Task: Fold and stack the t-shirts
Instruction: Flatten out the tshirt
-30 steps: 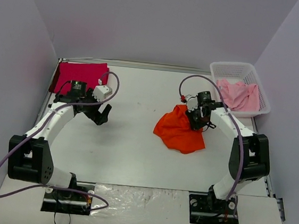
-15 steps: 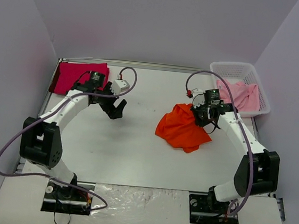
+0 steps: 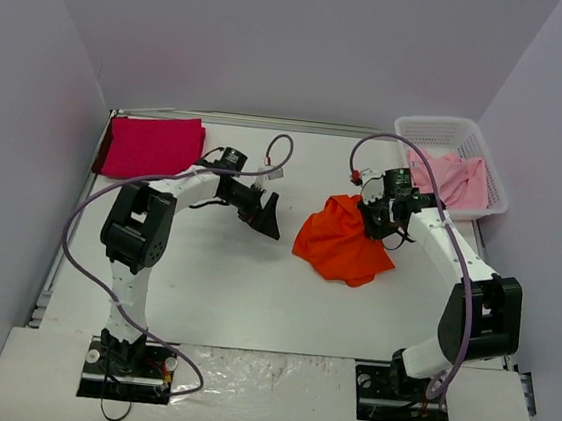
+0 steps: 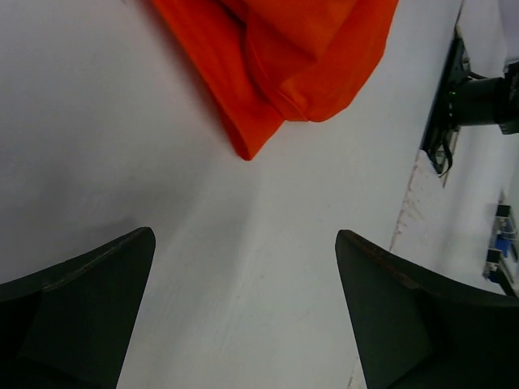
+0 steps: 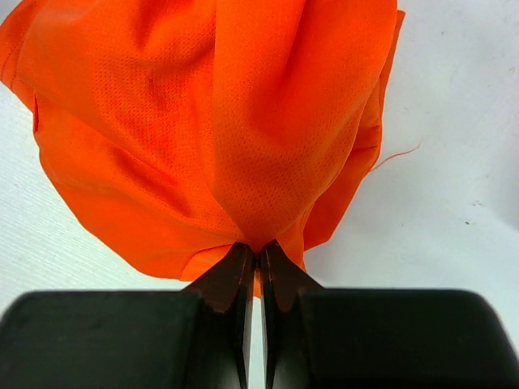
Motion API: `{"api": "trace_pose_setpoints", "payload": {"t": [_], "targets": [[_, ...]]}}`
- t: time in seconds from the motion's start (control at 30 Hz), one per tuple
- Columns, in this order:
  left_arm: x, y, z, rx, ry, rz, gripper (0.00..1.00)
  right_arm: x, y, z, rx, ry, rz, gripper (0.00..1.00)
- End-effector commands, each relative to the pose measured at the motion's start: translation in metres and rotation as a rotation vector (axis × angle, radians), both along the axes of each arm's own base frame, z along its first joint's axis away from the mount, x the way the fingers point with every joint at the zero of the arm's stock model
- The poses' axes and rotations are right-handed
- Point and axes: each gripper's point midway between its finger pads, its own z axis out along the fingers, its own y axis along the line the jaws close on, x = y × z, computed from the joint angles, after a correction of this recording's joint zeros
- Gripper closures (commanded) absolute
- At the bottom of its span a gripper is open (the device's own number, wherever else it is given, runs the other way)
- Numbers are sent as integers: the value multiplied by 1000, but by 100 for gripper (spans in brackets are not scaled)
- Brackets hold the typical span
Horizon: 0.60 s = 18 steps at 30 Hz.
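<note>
A crumpled bright orange t-shirt (image 3: pixel 343 243) lies mid-table, right of centre. My right gripper (image 3: pixel 373 220) is shut on the cloth at its right edge; in the right wrist view the fingertips (image 5: pixel 258 253) pinch a gathered fold of the orange t-shirt (image 5: pixel 203 121). Just left of the shirt my left gripper (image 3: pixel 266 221) stands open, with bare table between its fingers (image 4: pixel 97 292) and a corner of the orange t-shirt (image 4: pixel 276 73) ahead of them. A magenta-red t-shirt (image 3: pixel 152 146) lies folded at the back left. A pale pink t-shirt (image 3: pixel 449 179) sits in the basket.
The white lattice basket (image 3: pixel 495 179) stands at the back right corner. Grey walls close in the table on three sides. A cable loops over each arm. The right arm's base (image 4: pixel 478 101) shows in the left wrist view.
My left arm has swung right from beside the magenta-red shirt to just left of the orange one, gripper still open. My right gripper lifted the orange cloth a little toward the back right.
</note>
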Motion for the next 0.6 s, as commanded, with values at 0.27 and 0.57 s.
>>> {"api": "trace_pose_setpoints", "payload": {"t": [0.27,0.57], "targets": [[-28,-67,2,-107,119,-93,13,-3,0,-11,15,41,-17,100],[-22,-70,-35,-17,130,-70,25,-4,1,-9,20,31,-12,100]]}}
